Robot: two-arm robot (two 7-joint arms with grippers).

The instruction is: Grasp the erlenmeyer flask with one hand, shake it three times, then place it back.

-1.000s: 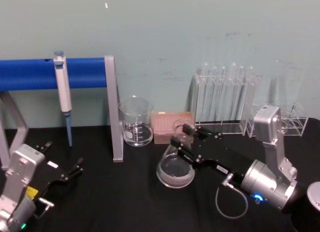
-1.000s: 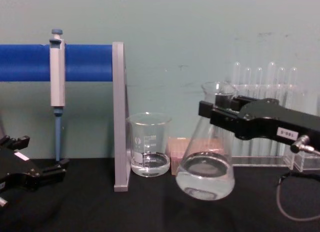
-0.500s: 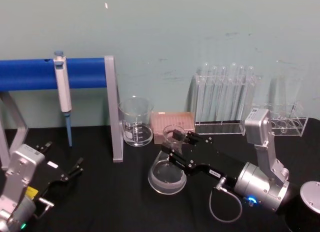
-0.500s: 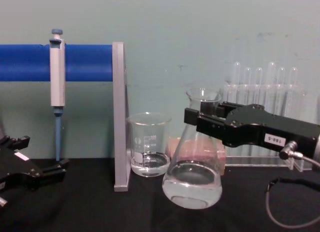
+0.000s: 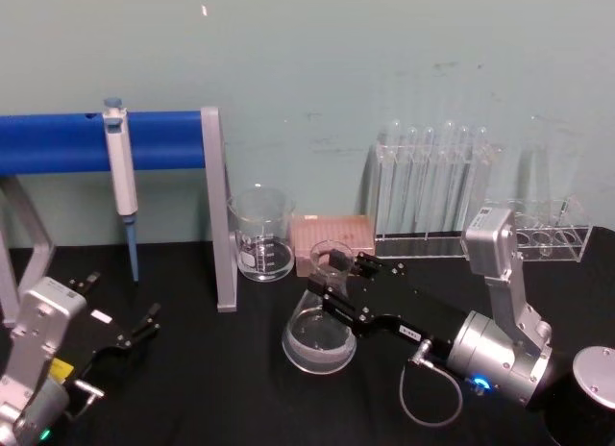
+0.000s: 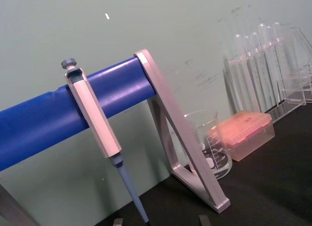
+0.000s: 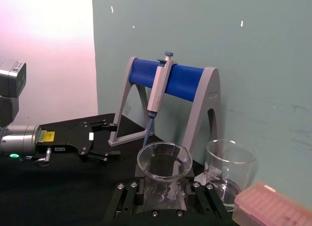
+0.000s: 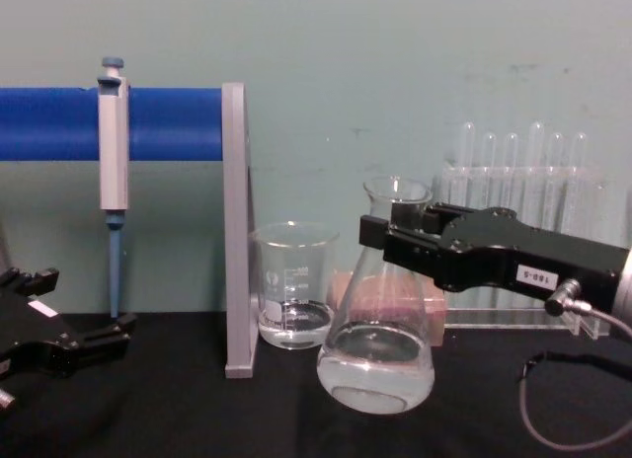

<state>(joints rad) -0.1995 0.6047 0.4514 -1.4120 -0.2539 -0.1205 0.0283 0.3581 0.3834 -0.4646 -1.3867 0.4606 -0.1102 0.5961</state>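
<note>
The erlenmeyer flask (image 5: 319, 342) is clear glass with a little clear liquid in its wide base. My right gripper (image 5: 334, 273), black with a small white numbered label, is shut on its neck. In the chest view the flask (image 8: 375, 364) leans slightly, its base low over the black table in front of the beaker; I cannot tell if it touches. The right wrist view looks down on the flask's rim (image 7: 164, 160), with fingers (image 7: 127, 197) on both sides of the neck. My left gripper (image 5: 120, 307) is parked open at the near left.
A glass beaker (image 5: 260, 233) and a pink tip box (image 5: 332, 236) stand just behind the flask. A blue-and-grey stand (image 5: 216, 215) holding a pipette (image 5: 120, 172) is at the left. Racks of test tubes (image 5: 432, 182) line the back right. A round grey part of my right arm is near right.
My right gripper has carried the flask slightly left. The left arm has not moved.
</note>
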